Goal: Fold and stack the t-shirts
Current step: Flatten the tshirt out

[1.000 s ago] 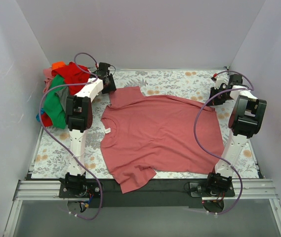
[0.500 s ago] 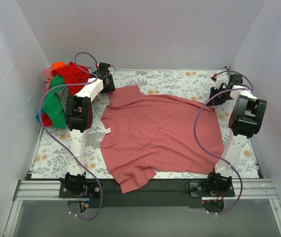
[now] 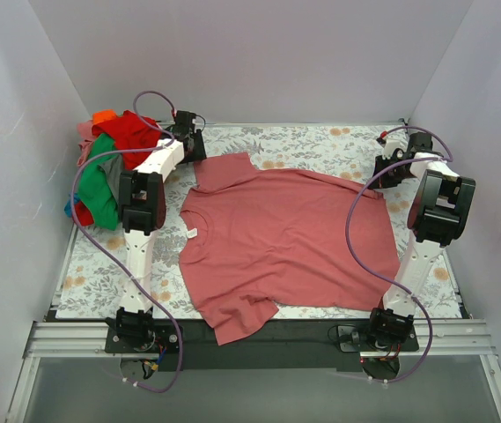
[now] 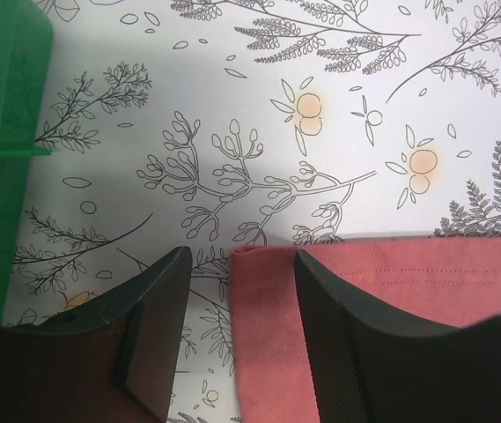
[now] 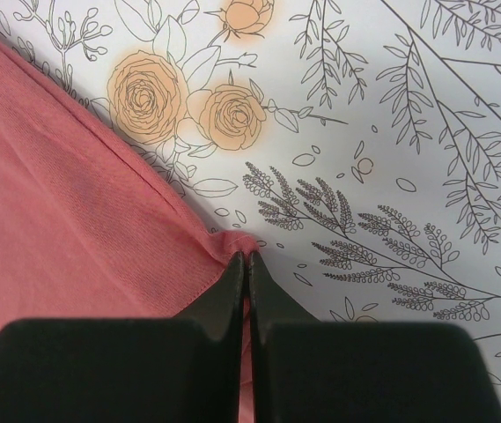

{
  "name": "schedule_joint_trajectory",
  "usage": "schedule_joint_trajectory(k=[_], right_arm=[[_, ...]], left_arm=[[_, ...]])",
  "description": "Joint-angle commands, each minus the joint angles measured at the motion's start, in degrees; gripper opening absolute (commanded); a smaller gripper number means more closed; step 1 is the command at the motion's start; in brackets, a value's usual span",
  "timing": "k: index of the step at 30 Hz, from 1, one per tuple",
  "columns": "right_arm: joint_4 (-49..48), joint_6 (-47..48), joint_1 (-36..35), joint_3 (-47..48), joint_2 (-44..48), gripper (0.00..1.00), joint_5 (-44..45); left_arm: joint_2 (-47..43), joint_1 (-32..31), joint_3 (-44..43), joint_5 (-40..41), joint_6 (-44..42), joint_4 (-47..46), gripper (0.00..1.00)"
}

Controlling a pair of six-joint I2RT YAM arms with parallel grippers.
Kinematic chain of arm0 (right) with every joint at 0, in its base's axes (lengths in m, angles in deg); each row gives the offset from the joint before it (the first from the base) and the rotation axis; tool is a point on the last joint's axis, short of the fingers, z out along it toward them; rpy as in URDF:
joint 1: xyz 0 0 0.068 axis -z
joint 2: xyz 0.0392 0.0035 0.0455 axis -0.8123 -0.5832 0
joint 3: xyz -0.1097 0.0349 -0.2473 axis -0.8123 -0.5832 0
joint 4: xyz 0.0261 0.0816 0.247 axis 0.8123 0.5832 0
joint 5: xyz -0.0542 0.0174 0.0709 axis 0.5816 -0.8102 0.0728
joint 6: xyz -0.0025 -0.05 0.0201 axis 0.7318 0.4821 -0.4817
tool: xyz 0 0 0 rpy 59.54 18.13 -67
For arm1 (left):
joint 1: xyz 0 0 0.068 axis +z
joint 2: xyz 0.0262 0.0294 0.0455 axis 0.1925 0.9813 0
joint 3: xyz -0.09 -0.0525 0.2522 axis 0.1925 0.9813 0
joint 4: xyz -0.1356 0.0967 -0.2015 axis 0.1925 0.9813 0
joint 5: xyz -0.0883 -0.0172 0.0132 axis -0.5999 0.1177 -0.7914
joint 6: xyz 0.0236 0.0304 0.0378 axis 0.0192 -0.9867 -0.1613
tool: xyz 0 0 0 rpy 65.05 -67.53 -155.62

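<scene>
Left claw (image 4: 243, 256): widened over the last second, now released, its jaws astride the sleeve corner of the salmon-pink t-shirt (image 3: 285, 238). Shirt: flat, unfolded, on the table (image 3: 320, 141). Right claw (image 5: 246, 257): clenched on its hem corner. Other t-shirts (image 3: 109, 167): heaped left of it. I judge folding comes next.

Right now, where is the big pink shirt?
In the top view, the salmon-pink t-shirt lies spread flat in the middle of the floral table cover, with the pile of colourful shirts off to its left.
</scene>
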Motion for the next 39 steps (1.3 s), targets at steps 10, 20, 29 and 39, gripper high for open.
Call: schedule_joint_trajectory(k=[10,20,29,39], right_arm=[[3.2,1.4,0.2,-2.8,-1.2,0.01,0.9],[3.2,1.5,0.2,-4.1,0.7,0.01,1.1],[3.3,1.2,0.1,-3.7,0.6,0.01,1.2],[3.4,1.1,0.0,-3.7,0.4,0.01,1.0]], left_arm=[[0.4,0.4,2.9,-3.9,0.6,0.9,0.29],[-3.7,0.2,7.9,-8.6,-0.2,-0.9,0.10],[-5.7,0.3,8.5,-6.0,-0.3,-0.8,0.39],[-6.6,0.6,6.3,-6.6,1.3,0.5,0.40]])
